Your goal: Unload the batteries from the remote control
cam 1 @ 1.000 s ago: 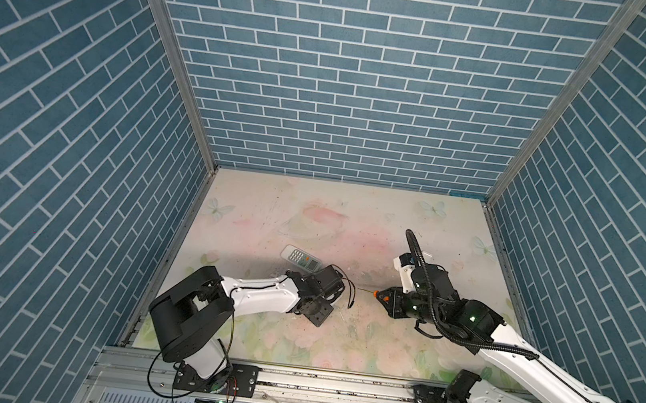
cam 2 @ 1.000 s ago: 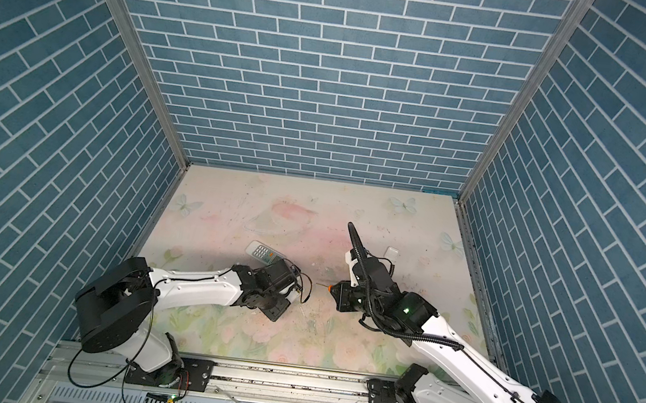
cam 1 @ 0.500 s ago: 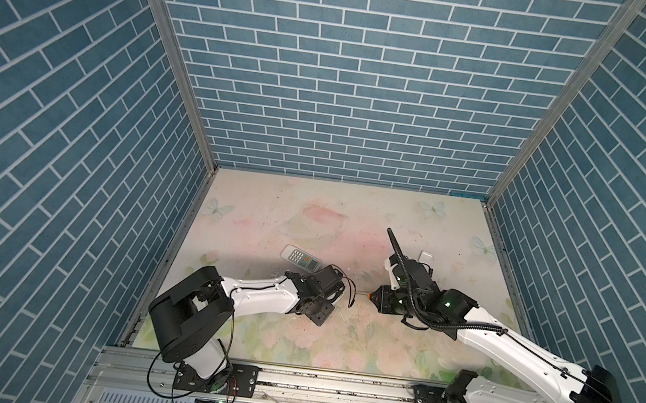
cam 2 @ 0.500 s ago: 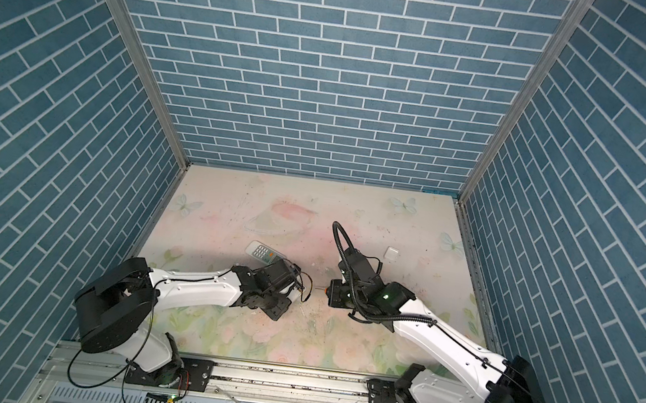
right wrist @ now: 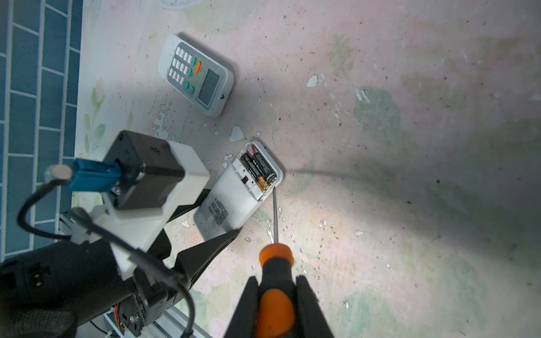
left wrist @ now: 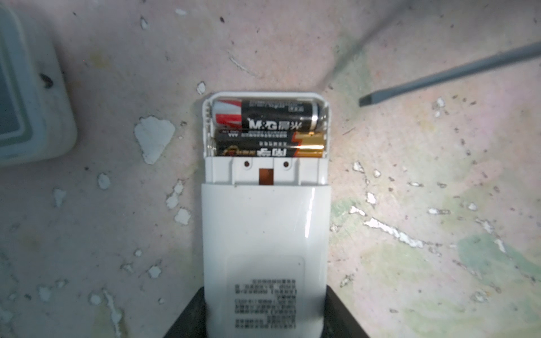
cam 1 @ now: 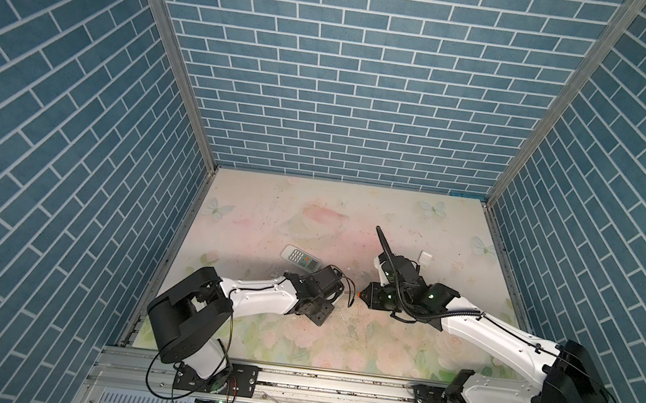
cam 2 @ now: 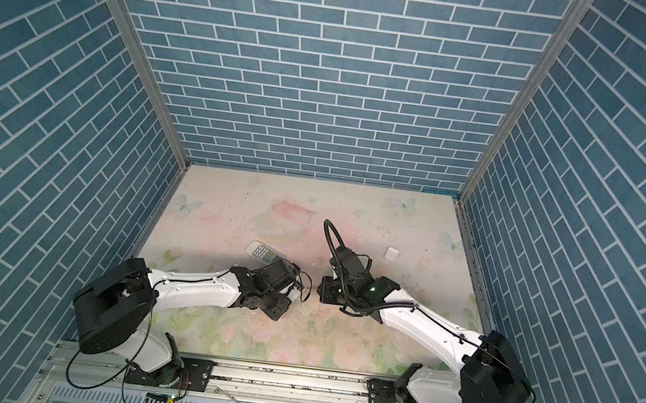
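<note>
Batteries (left wrist: 268,128), two showing, lay crosswise in the open bay of the remote control (left wrist: 265,234) that the left gripper (left wrist: 265,319) clamped, their gold-banded ends nearest the tip of the screwdriver (right wrist: 276,254) pinched in the right gripper (right wrist: 276,295).

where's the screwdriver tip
In the right wrist view, the orange-and-black-handled screwdriver has its flat tip beside the open battery end of the white remote.

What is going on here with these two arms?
The left claw holds a white remote face down, its battery compartment open with two batteries inside. The right claw grips a screwdriver, whose tip is near the compartment's edge but not in it. A second remote lies face up nearby.
</note>
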Action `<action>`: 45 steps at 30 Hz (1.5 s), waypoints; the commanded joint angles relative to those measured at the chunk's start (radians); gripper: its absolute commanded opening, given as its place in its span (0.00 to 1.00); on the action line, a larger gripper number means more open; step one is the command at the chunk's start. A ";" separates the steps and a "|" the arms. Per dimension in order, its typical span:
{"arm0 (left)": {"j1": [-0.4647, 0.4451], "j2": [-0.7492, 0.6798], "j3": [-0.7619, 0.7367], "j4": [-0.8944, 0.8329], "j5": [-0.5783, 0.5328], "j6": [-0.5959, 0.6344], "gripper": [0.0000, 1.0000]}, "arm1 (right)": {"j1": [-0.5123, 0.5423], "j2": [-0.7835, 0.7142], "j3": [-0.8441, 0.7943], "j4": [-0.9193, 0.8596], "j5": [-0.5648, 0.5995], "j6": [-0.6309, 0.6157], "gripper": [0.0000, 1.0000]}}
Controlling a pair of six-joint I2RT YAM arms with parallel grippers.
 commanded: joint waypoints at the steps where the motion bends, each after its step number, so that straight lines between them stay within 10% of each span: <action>1: -0.005 0.033 -0.042 -0.005 0.051 -0.003 0.34 | 0.000 0.013 0.045 0.025 -0.010 0.020 0.00; 45: -0.005 0.047 -0.054 0.012 0.060 -0.011 0.31 | 0.000 0.040 0.008 0.041 -0.013 0.024 0.00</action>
